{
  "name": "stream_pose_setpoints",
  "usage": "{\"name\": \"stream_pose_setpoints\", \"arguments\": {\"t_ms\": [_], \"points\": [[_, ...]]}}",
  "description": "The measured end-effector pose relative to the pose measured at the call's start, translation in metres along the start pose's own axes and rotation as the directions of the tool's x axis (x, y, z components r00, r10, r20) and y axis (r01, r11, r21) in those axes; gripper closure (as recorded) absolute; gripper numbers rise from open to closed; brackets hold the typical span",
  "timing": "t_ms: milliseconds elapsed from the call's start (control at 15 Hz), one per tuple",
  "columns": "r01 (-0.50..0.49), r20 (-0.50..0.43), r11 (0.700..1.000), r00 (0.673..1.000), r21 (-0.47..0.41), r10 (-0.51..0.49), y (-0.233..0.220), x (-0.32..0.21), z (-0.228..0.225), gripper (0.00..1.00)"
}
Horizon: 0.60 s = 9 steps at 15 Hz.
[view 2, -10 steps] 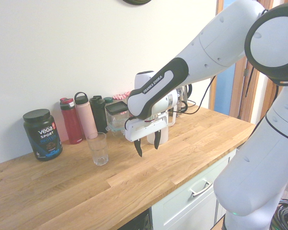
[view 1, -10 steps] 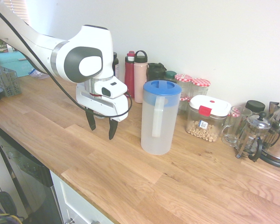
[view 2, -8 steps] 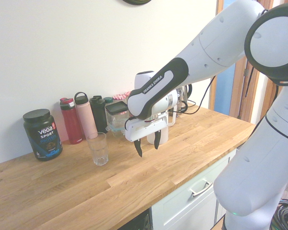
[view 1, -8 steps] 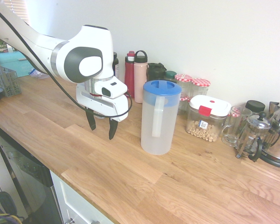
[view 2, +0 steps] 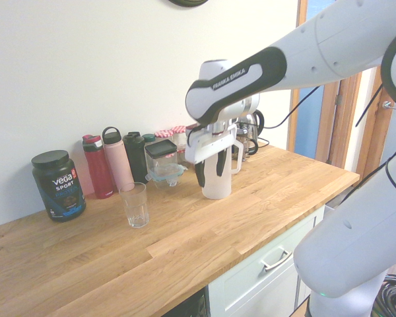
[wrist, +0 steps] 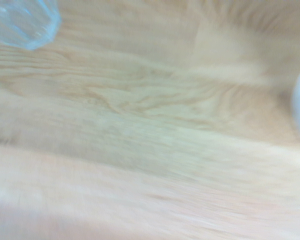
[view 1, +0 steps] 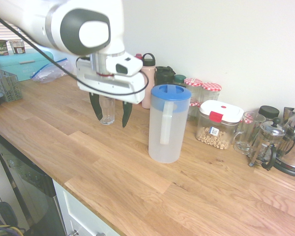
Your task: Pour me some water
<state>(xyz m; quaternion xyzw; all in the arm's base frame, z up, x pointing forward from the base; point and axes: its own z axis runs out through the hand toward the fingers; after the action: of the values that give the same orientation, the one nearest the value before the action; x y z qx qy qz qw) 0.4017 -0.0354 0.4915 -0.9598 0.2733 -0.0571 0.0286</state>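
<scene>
On the black tub (view 2: 58, 186) I read "VEGA SPORT", with "PROTEIN" under it, fainter. My own arm (view 2: 303, 59) carries "FRANKA EMIKA" in white print on its dark band. The food container (view 1: 219, 125) with the white lid and red clip bears a small square label I can't read.

The pitcher (view 1: 169, 125) stands upright on the bench (view 1: 123, 172), its long axis vertical, blue lid on top and base down. Its handle, a pale vertical bar, faces the first exterior camera's side, out from the wall. Behind it are the jars (view 1: 211, 91) with red-and-white checked lids; the food container is beside it.

The drinking glass (view 2: 135, 206) stands upright too, mouth up, well apart from the pitcher, near the pink bottle (view 2: 118, 162).

My hand (view 1: 109, 114) is released, fingers spread and pointing down above the bench, near the pitcher, grasping nothing.
</scene>
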Motion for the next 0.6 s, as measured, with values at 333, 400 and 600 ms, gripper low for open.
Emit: {"name": "stream_pose_setpoints", "arguments": {"t_ms": [333, 400, 600], "points": [[0.130, -0.063, 0.991, 0.990, 0.034, -0.128, 0.064, 0.041, -0.067, 0.00], [0.123, -0.073, 0.992, 0.990, 0.036, -0.120, 0.075, 0.046, -0.072, 0.00], [0.076, -0.100, 0.996, 0.992, 0.038, -0.072, 0.111, 0.062, -0.076, 0.00]]}}
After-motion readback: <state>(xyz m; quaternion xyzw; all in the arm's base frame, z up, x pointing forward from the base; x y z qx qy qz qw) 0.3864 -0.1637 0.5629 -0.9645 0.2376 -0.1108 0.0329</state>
